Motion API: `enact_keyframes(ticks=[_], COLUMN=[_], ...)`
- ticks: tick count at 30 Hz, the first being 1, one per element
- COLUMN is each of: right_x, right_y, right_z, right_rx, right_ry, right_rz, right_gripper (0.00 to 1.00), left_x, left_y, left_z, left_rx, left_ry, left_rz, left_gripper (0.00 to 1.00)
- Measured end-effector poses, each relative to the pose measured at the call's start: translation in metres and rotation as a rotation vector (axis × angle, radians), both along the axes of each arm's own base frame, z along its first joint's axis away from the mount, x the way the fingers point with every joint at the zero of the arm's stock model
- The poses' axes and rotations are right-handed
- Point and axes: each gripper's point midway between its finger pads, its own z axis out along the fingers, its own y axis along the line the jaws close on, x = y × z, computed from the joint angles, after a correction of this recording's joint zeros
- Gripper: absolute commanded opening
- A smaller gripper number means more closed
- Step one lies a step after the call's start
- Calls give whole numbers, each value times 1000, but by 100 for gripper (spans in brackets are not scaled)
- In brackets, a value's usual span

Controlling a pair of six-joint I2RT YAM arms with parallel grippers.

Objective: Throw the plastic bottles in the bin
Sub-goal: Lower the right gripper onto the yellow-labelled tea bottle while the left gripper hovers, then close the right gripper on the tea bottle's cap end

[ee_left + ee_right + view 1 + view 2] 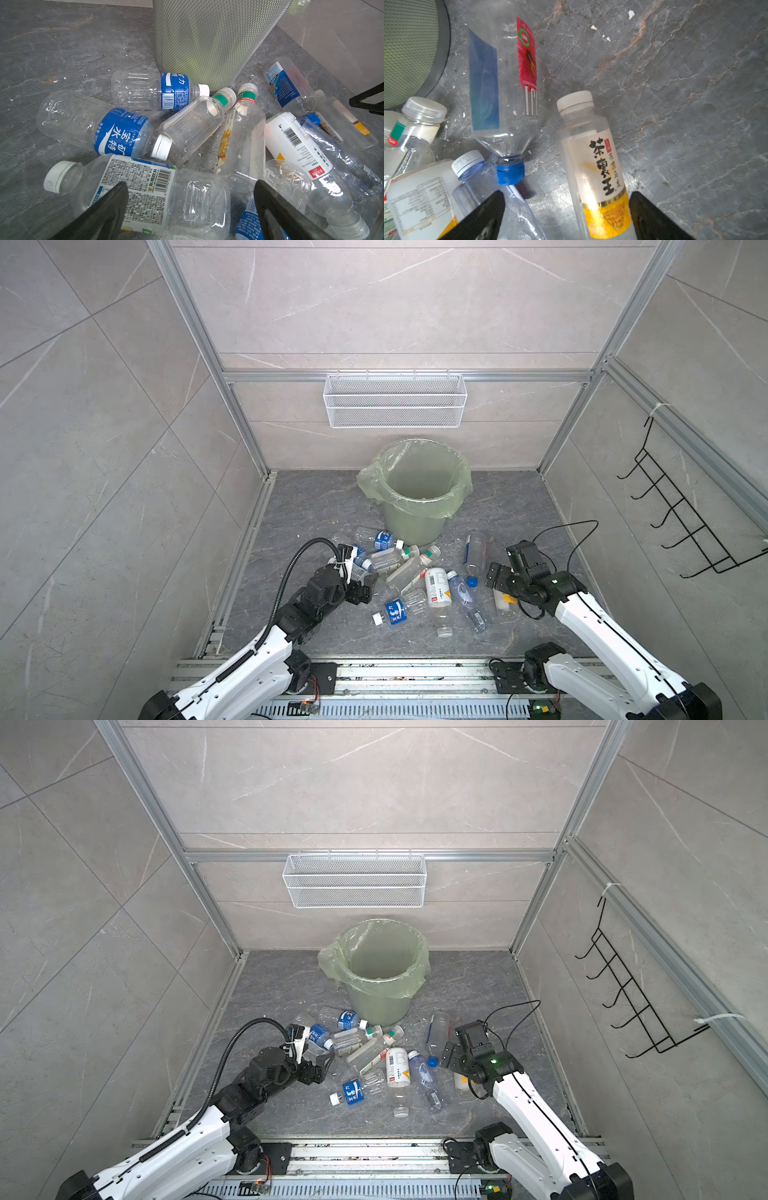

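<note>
Between the tips of the left pincer (190, 184), which stand wide apart and grip nothing, lies a clear bottle (145, 193) with a white printed label, on its side on the bench (62, 52). The right pincer (566, 193) is likewise spread and empty, straddling a tea bottle (598, 176) with a yellow band. Both bottles look empty, so I judge them very light, thin-walled and springy: they will dent under a hard squeeze and may squirt out from smooth tips. The labelled mid-body, taken across its width, seems the surest hold; necks and caps are stiffer but narrow. Round the left target the pile (407, 572) is tight: a blue-label bottle (122, 133) lies just beside it and a white bottle (437, 587) is near, so a lift may drag or roll neighbours. The tea bottle lies more apart, with a blue-cap bottle (504, 83) just beside. Beyond the pile stands the bin (411, 526), upright, mouth open; its high rim is the main thing to clear. Mesh basket (395, 402) and hook rack (681, 514) hang on the walls, well apart
</note>
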Motion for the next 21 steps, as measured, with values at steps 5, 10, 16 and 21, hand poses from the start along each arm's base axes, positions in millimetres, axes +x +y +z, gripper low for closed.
enact_keyframes(ticks=[5, 10, 16, 21], right_x=[-2, -6, -6, -7], right_y=[-1, -3, -9, -14], right_z=[-14, -32, -49, -59], right_rx=[-8, -31, -84, -124], right_ry=[57, 125, 188, 230], right_rz=[-21, -39, -57, -64], right_gripper=[95, 95, 94, 86], left_x=[1, 2, 4, 6], left_y=[1, 2, 4, 6], left_z=[-6, -10, -15, -24], left_rx=[15, 28, 49, 75], left_ry=[14, 25, 35, 56], left_rz=[5, 12, 30, 42], left_gripper=[95, 94, 93, 93])
